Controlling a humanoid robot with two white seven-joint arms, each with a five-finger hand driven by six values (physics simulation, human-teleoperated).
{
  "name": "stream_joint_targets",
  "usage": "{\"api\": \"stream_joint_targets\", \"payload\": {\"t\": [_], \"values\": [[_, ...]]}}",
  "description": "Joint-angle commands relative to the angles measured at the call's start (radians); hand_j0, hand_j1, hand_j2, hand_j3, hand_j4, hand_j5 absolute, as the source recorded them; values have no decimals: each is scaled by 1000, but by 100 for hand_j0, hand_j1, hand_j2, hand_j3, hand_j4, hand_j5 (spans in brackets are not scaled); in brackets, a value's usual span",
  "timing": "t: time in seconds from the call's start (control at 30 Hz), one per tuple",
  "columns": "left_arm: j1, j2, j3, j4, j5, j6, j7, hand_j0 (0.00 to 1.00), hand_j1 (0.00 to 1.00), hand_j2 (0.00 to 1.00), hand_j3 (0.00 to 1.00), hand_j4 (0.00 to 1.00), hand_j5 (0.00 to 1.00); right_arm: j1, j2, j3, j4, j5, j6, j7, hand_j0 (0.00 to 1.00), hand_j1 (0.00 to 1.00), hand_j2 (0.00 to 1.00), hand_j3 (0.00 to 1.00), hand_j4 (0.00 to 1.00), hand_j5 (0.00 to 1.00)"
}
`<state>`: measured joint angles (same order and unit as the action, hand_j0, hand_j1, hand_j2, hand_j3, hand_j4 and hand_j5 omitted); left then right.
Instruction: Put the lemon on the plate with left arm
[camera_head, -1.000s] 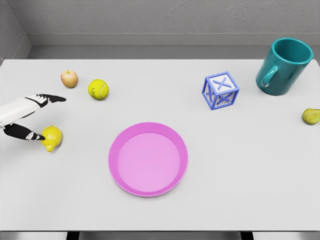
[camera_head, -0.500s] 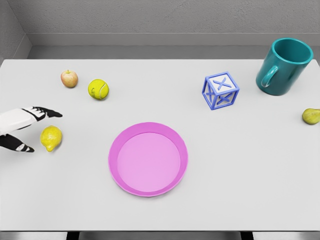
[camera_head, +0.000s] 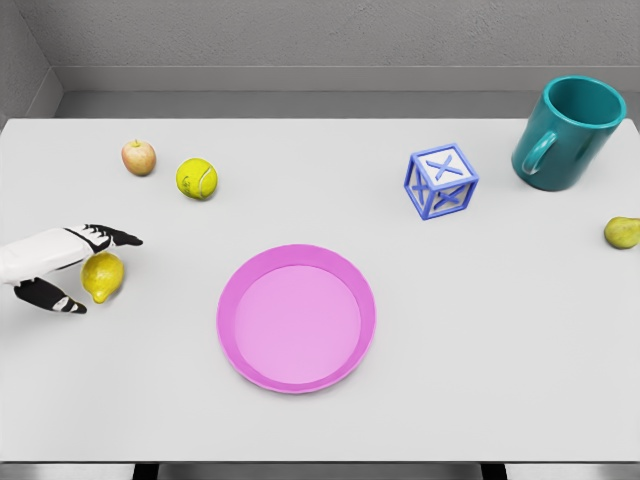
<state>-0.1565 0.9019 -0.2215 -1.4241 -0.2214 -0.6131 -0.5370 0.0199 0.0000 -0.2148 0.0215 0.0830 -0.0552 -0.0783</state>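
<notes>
Lemon (camera_head: 102, 276): one; plate (camera_head: 296, 318): one; left hand (camera_head: 62, 262).

The left hand (camera_head: 60, 262) reaches in low over the bench (camera_head: 480, 330), its fingers (camera_head: 112, 237) spread around the lemon (camera_head: 102, 276). The pink plate (camera_head: 296, 318) lies well to the right of the fingers, the apple (camera_head: 139, 157) and tennis ball (camera_head: 197, 179) beyond them.

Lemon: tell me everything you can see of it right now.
The lemon is small, yellow and oval with a nub at its lower end, its skin matte. It lies on the white table near the left edge, left of the pink plate and clear of it. The left robot hand brackets it, fingers above, thumb below; contact is unclear.
</notes>
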Motion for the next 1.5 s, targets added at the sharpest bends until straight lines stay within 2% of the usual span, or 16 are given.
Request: {"api": "stream_joint_targets", "payload": {"t": [0.0, 0.2, 0.4, 0.53, 0.57, 0.8, 0.83, 0.93, 1.0, 1.3, 1.47], "values": [[0, -3, -1, 1, -4, 2, 0, 100, 100, 100, 100, 100, 100, 0, 0, 0, 0, 0, 0, 0, 100, 100, 100, 100, 100, 100], [-3, -3, 1, 2, -33, 2, 0, 100, 100, 100, 100, 100, 100, 0, 0, 0, 0, 0, 0, 0, 100, 100, 100, 100, 100, 100], [-5, -5, 1, 2, -55, 2, -1, 91, 91, 91, 91, 91, 91, 0, 0, 0, 0, 0, 0, 0, 100, 100, 100, 100, 100, 100], [-5, -5, 1, 2, -68, 2, -1, 81, 81, 81, 81, 81, 81, 0, 0, 0, 0, 0, 0, 0, 100, 100, 100, 100, 100, 100], [-5, -3, 1, 2, -68, 2, -1, 75, 75, 75, 75, 75, 75, 0, 0, 0, 0, 0, 0, 0, 100, 100, 100, 100, 100, 100], [-6, -5, -38, -1, -73, 2, 0, 72, 72, 72, 72, 72, 72, 0, 0, 0, 0, 0, 0, 0, 100, 100, 100, 100, 100, 100], [-6, -6, -38, -3, -73, 2, -1, 67, 67, 67, 67, 67, 67, 0, 0, 0, 0, 0, 0, 0, 100, 100, 100, 100, 100, 100], [-8, -5, -38, -3, -75, 2, -1, 64, 64, 64, 64, 64, 64, 0, 0, 0, 0, 0, 0, 0, 100, 100, 100, 100, 100, 100], [-8, -6, -38, -4, -73, 2, -20, 58, 58, 58, 58, 58, 58, 0, 0, 0, 0, 0, 0, 0, 100, 100, 100, 100, 100, 100], [-15, -6, -35, -10, -72, 2, -21, 56, 56, 56, 56, 56, 56, 0, 0, 0, 0, 0, 0, 0, 100, 100, 100, 100, 100, 100], [-15, -5, -24, -39, -61, 2, -21, 56, 56, 56, 56, 56, 56, 0, 0, 0, 0, 0, 0, 0, 100, 100, 100, 100, 100, 100]]}}
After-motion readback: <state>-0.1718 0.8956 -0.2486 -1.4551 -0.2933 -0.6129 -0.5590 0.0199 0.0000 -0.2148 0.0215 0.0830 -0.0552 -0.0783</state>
